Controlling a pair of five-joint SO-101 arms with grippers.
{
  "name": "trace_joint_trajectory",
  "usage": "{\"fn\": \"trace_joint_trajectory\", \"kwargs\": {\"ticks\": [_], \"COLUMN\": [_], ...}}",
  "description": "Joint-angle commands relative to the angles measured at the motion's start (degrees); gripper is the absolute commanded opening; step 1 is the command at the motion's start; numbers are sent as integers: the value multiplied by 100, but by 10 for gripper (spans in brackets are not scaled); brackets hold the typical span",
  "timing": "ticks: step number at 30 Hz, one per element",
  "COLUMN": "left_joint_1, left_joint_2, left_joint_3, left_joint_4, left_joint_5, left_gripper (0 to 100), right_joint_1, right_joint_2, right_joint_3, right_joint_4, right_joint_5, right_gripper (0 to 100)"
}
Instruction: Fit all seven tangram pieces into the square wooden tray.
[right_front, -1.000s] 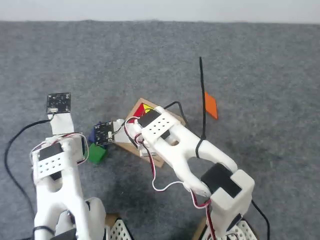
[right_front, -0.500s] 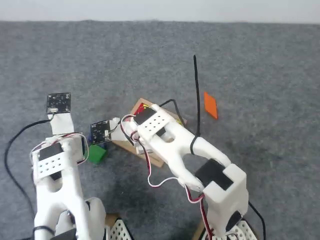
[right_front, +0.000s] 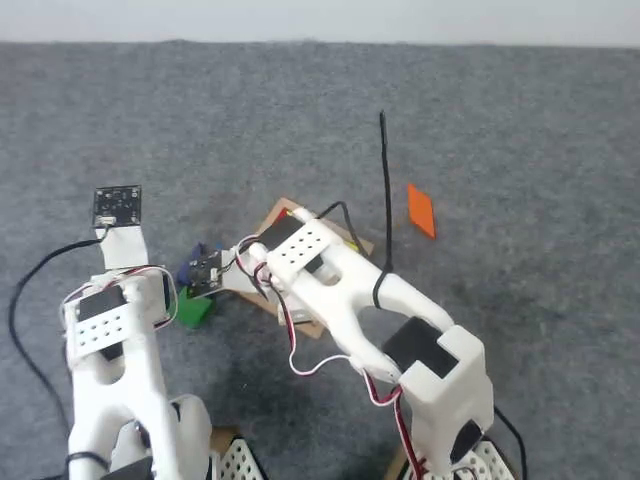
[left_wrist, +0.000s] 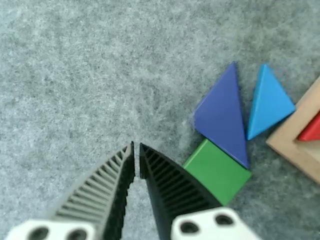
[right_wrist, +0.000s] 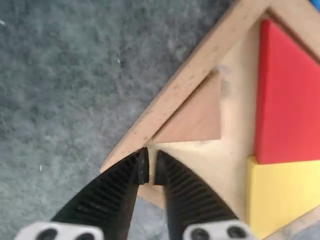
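Right claw (right_wrist: 148, 167) pressed nearly together with nothing pinched, tips right at a corner of the square wooden tray (right_wrist: 190, 75), near the middle of the table (right_front: 520, 120). Left claw (left_wrist: 136, 160) likewise closed and bare, over the grey cover nearer the left edge, just beside the green square (left_wrist: 217, 170).

Likely trouble: a low sweep of the right tips catching the raised rim and skidding the light tray. Could equally jolt the red triangle (right_wrist: 290, 90), yellow piece (right_wrist: 285, 195) and pale brown triangle (right_wrist: 192, 120) out of their seats. Might also scatter the dark blue triangle (left_wrist: 222, 120) and light blue triangle (left_wrist: 267, 100), packed just off the tray's corner toward the left edge, beside the green square. Probably hard to pinch, such thin pieces lying flat. Orange parallelogram (right_front: 421, 211) well apart, toward the right edge.

Smooth painted wood with crisp edges; bare, faintly speckled wood for the tray; fuzzy, felt-like table cover; ribbed black claw pads.
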Motion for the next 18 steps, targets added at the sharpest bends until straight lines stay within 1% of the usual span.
{"fn": "trace_joint_trajectory", "kwargs": {"ticks": [1, 9, 13, 16, 18], "left_joint_1": [-44, -44, -44, -44, -44], "left_joint_2": [-167, -167, -167, -167, -167], "left_joint_3": [-207, -207, -207, -207, -207], "left_joint_4": [-132, -132, -123, -123, -123], "left_joint_5": [26, 26, 26, 26, 26], "left_gripper": [13, 13, 13, 13, 13], "right_joint_1": [-207, -119, -110, -110, -136], "right_joint_2": [-119, -462, -259, 180, 365], "right_joint_3": [-158, -360, -316, -360, -440], "right_joint_4": [110, 110, -470, -1042, -1244], "right_joint_5": [-123, -123, -132, -510, -712], "right_gripper": [21, 20, 20, 20, 20]}}
